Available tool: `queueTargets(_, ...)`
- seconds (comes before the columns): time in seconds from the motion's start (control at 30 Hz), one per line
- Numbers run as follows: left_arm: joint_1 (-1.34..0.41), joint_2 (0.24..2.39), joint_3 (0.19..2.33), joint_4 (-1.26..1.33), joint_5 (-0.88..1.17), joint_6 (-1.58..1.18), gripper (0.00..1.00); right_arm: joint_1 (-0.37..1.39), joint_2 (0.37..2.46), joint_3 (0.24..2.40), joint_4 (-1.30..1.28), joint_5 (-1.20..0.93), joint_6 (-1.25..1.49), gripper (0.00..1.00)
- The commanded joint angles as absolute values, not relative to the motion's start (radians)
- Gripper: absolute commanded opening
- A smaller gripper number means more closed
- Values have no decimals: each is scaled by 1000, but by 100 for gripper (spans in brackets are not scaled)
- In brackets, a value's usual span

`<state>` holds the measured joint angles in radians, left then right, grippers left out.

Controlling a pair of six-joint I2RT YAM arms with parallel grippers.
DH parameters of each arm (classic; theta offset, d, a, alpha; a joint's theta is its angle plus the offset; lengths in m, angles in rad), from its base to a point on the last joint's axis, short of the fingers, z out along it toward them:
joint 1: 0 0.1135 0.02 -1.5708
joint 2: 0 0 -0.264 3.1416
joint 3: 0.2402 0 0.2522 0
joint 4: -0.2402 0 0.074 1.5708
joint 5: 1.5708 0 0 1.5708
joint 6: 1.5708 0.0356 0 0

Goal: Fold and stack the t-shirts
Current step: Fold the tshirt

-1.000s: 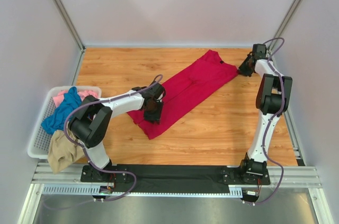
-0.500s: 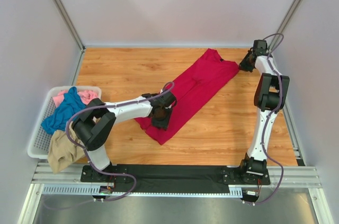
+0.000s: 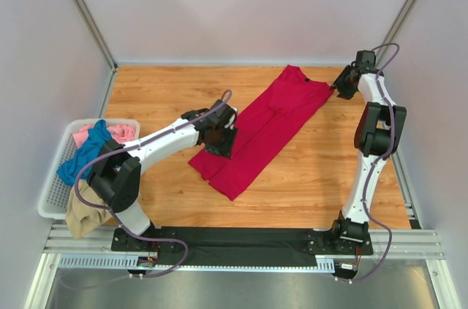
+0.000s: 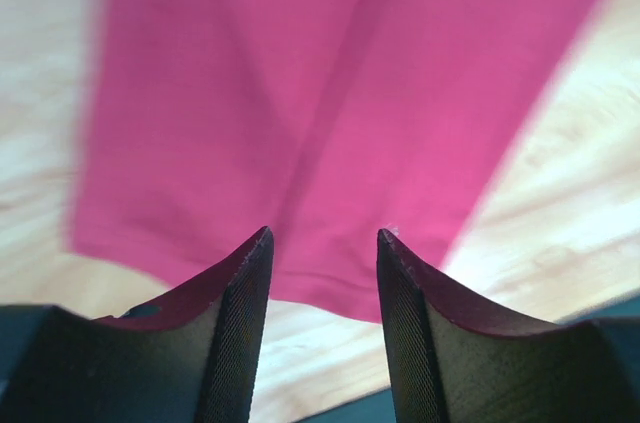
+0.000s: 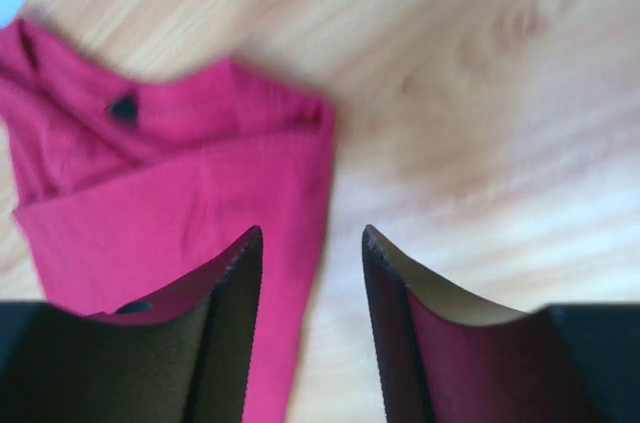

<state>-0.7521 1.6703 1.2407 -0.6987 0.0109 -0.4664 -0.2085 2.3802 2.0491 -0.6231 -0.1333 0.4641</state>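
Note:
A crimson t-shirt [image 3: 263, 130] lies folded into a long strip running diagonally across the wooden table, collar end at the back right. My left gripper [image 3: 218, 136] hovers over the strip's left edge near its lower end, open with nothing between the jaws; the left wrist view shows the red cloth [image 4: 300, 93] and its hem below the fingertips [image 4: 322, 235]. My right gripper [image 3: 344, 84] is open just off the collar corner. The right wrist view has the shirt [image 5: 190, 193] and its dark neck label [image 5: 124, 108] left of the gripper [image 5: 308, 233]. Teal [image 3: 84, 152], pink [image 3: 121, 132] and tan [image 3: 84, 210] t-shirts sit at the basket.
A white lattice basket [image 3: 53, 192] stands at the table's left edge, the tan shirt spilling over its near corner. Grey walls and metal posts close in the back and sides. A black rail [image 3: 241, 239] with both arm bases runs along the near edge.
The left gripper swept along the shirt's lower end, then moved back up and opened wider. The shirt's lower end now lies further right and nearer. The right gripper opened and drew away from the collar corner.

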Motion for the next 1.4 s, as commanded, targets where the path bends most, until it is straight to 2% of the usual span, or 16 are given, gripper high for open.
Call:
queueTargets(0.0, -613, 1647, 1255, -746, -31, -381, 53, -169, 2168, 1908, -655, -167, 517, 47)
queueTargets(0.23, -469, 1735, 1291, -762, 101, -292, 53, -40, 1840, 1521, -715, -166, 640, 51)
queueTargets(0.37, -440, 1727, 1276, -784, 81, -273, 52, 98, 1671, 1306, -684, -149, 643, 49)
queueTargets(0.47, -390, 1735, 1262, -790, 86, -288, 49, 202, 1537, 1148, -628, -166, 643, 37)
queueTargets(0.5, -368, 1739, 1264, -798, 90, -282, 48, 231, 1479, 1117, -606, -181, 646, 25)
queueTargets(0.6, -347, 1761, 1264, -808, 113, -262, 47, 360, 1413, 1040, -539, -212, 667, 13)
queueTargets(0.87, -331, 1838, 1298, -845, 112, -238, 48, 707, 1486, 1022, -437, -189, 676, 11)
queueTargets(0.97, -315, 1861, 1286, -836, 146, -242, 46, 785, 1554, 1058, -401, -186, 695, 10)
queueTargets(1.1, -314, 1879, 1272, -854, 72, -270, 43, 865, 1676, 1107, -367, -169, 673, 7)
queueTargets(1.37, -314, 1819, 1243, -891, 11, -295, 45, 1005, 1813, 1062, -330, -203, 647, 4)
